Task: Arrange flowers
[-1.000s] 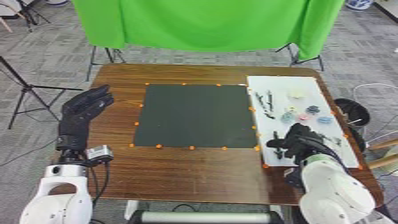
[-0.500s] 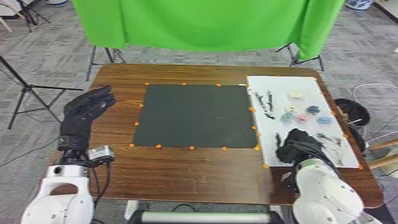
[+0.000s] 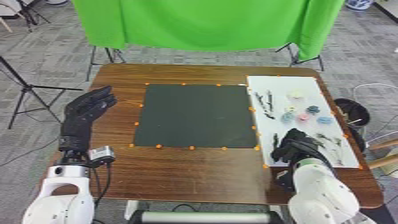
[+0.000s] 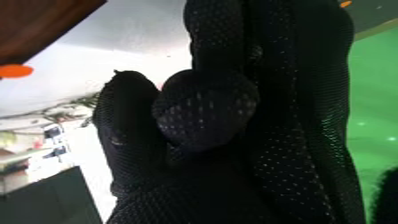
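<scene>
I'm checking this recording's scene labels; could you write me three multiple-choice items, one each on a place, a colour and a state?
1. Where does the white sheet lie?
A. Left of the dark mat
B. Right of the dark mat
C. Beneath the dark mat

2. What colour is the middle flower head, lying between two bluish ones?
A. Black
B. Orange
C. Pink

3. How is the left hand?
A. Open, with nothing in it
B. Closed round a twig
C. Pinching a flower head

1: B, since the head view shows the sheet along the table's right side, past the mat's right edge.
2: C, its pink stands out from the bluish ones on either side.
3: A, its fingers extend and no object is in them.
</scene>
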Controlling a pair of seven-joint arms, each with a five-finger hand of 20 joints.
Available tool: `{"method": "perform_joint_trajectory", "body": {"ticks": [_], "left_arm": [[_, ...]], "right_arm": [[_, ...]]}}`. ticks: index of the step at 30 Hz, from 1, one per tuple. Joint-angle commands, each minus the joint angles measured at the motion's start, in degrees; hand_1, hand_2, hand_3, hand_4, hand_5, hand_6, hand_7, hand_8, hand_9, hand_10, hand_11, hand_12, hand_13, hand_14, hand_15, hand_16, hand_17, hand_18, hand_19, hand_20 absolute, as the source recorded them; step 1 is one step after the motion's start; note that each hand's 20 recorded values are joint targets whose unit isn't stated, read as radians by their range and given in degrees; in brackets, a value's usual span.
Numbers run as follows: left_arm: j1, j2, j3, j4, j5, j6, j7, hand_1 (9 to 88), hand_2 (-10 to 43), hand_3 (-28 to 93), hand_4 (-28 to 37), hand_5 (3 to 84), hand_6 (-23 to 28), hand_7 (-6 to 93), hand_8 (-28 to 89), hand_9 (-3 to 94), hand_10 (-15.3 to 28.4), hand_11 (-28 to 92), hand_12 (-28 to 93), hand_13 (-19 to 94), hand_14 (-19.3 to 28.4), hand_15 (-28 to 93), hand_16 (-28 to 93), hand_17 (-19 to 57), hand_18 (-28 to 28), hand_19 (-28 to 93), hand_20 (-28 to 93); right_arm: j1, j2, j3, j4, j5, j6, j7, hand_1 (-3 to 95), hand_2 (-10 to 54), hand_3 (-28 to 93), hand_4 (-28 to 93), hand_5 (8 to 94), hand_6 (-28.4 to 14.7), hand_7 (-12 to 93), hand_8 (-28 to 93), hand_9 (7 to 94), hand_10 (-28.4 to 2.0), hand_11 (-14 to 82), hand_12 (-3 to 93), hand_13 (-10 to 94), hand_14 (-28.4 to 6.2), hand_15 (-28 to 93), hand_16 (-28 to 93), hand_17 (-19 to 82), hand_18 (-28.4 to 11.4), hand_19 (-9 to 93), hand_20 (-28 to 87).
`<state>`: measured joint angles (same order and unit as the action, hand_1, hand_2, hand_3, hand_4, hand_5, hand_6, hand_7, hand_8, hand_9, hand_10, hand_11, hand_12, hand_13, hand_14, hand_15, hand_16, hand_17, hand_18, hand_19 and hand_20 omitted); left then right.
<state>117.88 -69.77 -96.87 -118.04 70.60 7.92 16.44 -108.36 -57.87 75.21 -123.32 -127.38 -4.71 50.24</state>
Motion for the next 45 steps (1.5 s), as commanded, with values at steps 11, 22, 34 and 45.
{"method": "perform_joint_trajectory", "body": {"ticks": [11,22,34,45], "left_arm": [[0.42,-0.69,0.06,-0.1,-0.29,0.17,-0.44,34.5,-9.2,65,-16.6,50.2,3.3,16.7,-8,48.2,13.3,21,10,39,17.2,29,-1,7.8,14.6,24,26],[0.37,-0.22,0.26,-0.1,-0.76,0.63,-0.32,34.7,-9.0,65,-16.7,50.2,3.3,16.7,-8,48.3,13.4,21,10,38,17.2,29,-1,7.7,14.6,24,26],[0.27,-0.04,0.21,-0.03,-1.0,0.38,-0.38,34.6,-9.0,65,-16.5,50.1,3.3,16.8,-8,48.1,13.3,21,10,39,17.2,29,-1,7.8,14.7,24,26],[-0.99,2.64,0.19,1.2,-1.68,0.45,-0.63,34.4,-9.3,65,-16.7,50.2,3.3,16.7,-8,48.1,13.3,21,10,39,17.2,29,-1,7.7,14.7,24,26]], "right_arm": [[-1.08,0.58,-1.36,1.39,-1.64,-0.49,0.1,57.2,-9.5,58,22,72.2,-4.6,36,27,90.1,-11.4,33.6,42.8,94,1.4,63,23,78,-3.5,86,49],[-1.73,1.54,-0.79,-0.92,-5.01,0.72,-1.02,57.4,-9.5,58,23,70.8,-5.0,39,28,88.9,-11.8,37.0,44.1,94,2.1,65,24,78,-3.9,88,50],[-2.33,4.09,4.67,-7.23,-4.99,2.03,-2.51,57.5,-9.5,58,23,71.1,-5.0,40,28,88.7,-11.9,38.2,43.6,94,2.3,66,24,78,-3.8,89,49],[0.96,5.24,4.95,-11.89,-1.01,3.73,-4.09,57.3,-9.5,58,23,70.9,-4.8,40,28,88.6,-11.7,38.6,43.4,94,2.5,66,24,78,-3.8,90,48]]}}
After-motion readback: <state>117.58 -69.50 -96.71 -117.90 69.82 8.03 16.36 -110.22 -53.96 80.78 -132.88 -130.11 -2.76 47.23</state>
